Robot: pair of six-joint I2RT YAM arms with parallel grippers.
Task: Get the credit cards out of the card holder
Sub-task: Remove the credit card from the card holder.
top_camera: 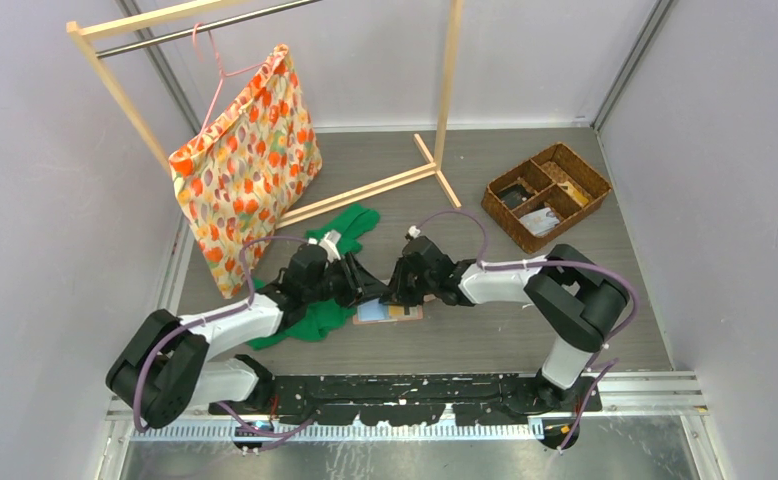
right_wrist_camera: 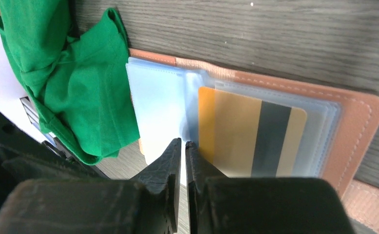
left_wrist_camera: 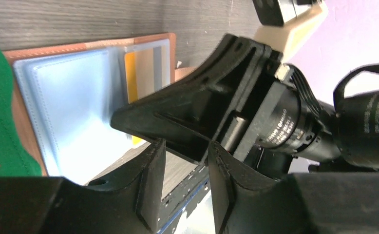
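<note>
The card holder (top_camera: 390,312) lies unfolded and flat on the table (top_camera: 485,340), pale blue inside up, between the two claws; in the top view it sits toward 6 o'clock of the table, with the green cloth (top_camera: 350,228) touching its 9 o'clock end and the basket (top_camera: 505,222) well apart at 2 o'clock. So the opening is done; the emptying, by my reading, is not; an orange and grey card (right_wrist_camera: 251,134) sits in a clear sleeve, and no card shows loose on the table. Whether more cards lie behind it I cannot tell.

In the top view the holder's long axis runs 9 to 3 o'clock; the plain blue half points to 9, the sleeve half with the card to 3. The card's dark stripe runs across that axis.

The right claw (right_wrist_camera: 183,156) has its jaws all but closed, a thin slit between them, tips at the sleeve edge just beside the card; whether a sleeve edge is pinched I cannot tell. The left claw (left_wrist_camera: 185,180) stands open with nothing between its fingers, above the holder's far edge.

What is left: free the card from its sleeve, probably with one claw steadying the holder; then check the other sleeves.
</note>
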